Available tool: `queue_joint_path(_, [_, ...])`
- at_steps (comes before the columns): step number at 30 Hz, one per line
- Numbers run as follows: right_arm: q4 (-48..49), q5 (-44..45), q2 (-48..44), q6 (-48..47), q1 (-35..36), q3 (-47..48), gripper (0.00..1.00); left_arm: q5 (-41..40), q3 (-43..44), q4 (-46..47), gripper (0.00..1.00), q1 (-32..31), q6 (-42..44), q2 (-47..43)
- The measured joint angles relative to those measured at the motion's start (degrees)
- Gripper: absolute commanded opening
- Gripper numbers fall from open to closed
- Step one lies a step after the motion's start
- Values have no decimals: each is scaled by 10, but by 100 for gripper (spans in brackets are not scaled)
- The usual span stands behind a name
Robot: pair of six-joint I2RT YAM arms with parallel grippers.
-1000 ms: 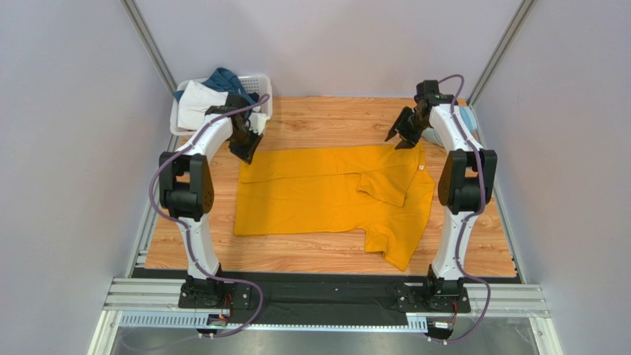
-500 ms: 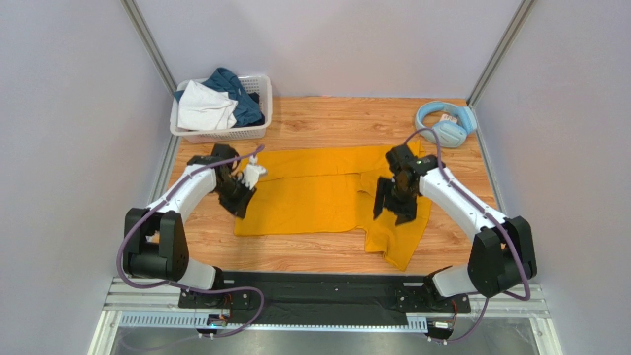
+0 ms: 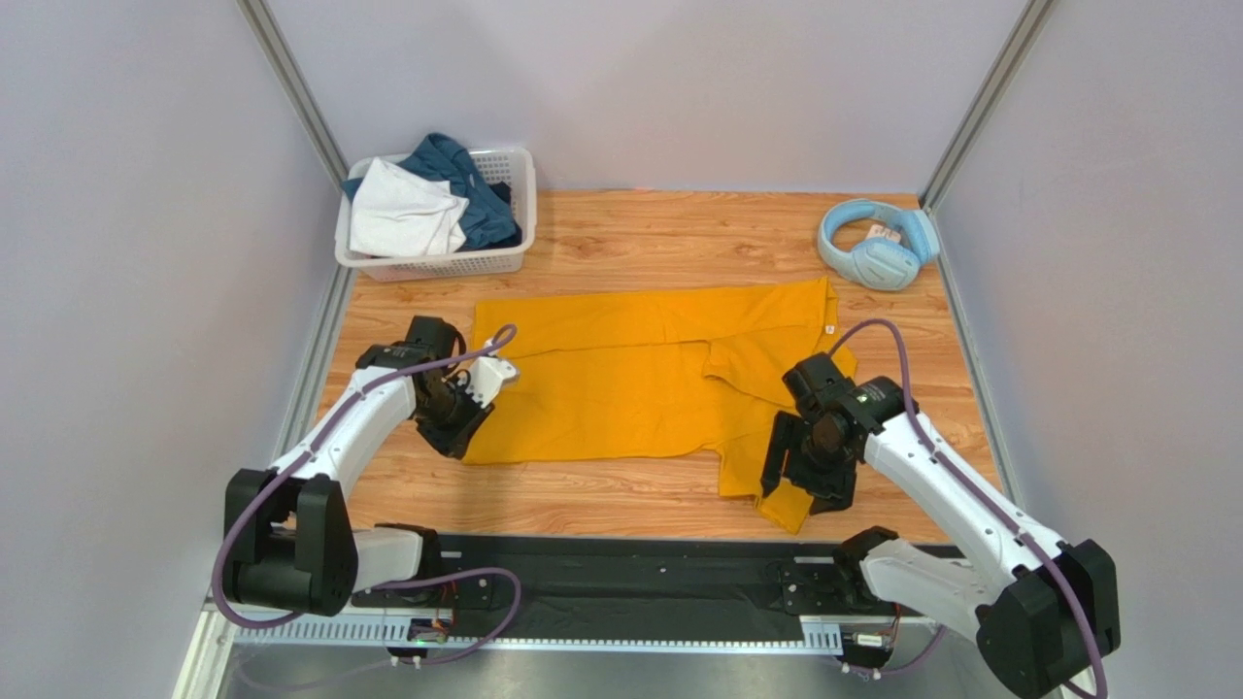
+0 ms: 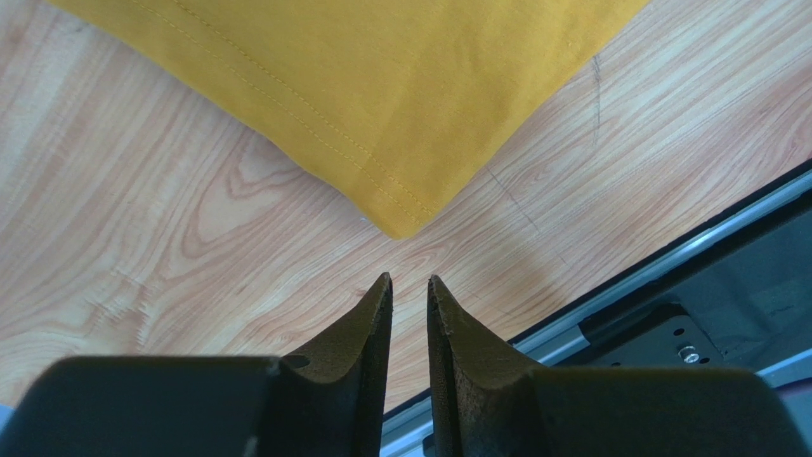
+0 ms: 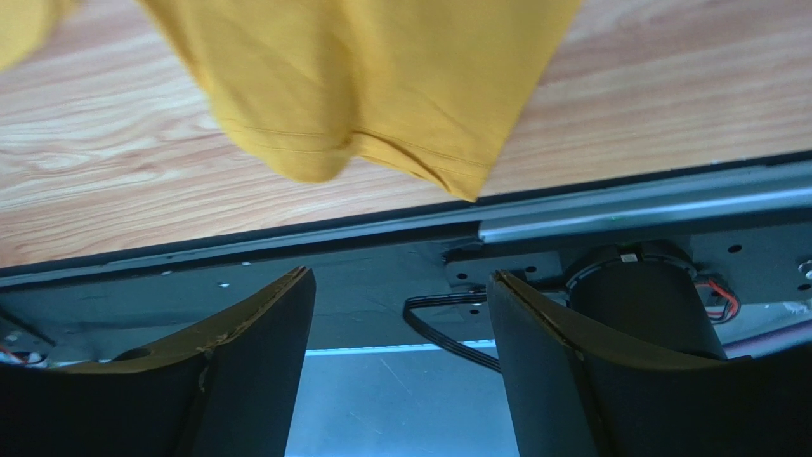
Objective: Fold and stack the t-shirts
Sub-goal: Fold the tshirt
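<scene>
Across the middle of the wooden table [image 3: 642,233] the mustard-yellow t-shirt [image 3: 628,379] is lying spread out flat, with one sleeve folded in over its body and its right-hand part trailing toward the near edge. At the shirt's near-left corner the left gripper [image 4: 408,286] is pointing its tips at the bare wood just short of the cloth. The corner is sitting right ahead of the fingertips [image 4: 376,305], apart from them. Its jaws are standing only a sliver apart and are holding nothing. Whether the tips are touching the wood is hard to tell from the wrist view.

Over on the right side, the right gripper [image 5: 400,276] is hanging above the near edge of the table with its jaws spread wide and nothing between them. The shirt's trailing end, a rumpled hem with visible stitching, is lying just beyond the gap between the fingers, on the wood next to the dark strip at the table's edge. It seems clear of both fingers.

At the far-left corner a white lattice basket [image 3: 438,265] is holding a white garment [image 3: 401,211] and a dark teal-blue garment [image 3: 470,187], well apart from both grippers. Light-blue headphones [image 3: 873,245] are resting at the far-right corner.
</scene>
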Motion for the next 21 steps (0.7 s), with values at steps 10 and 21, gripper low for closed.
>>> queue_joint_path(10, [5, 0, -29, 36, 0, -111, 65, -1, -39, 42, 27, 0, -7, 35])
queue_joint_path(21, [53, 18, -28, 79, 0, -136, 59, -9, -47, 84, 30, 0, -14, 38])
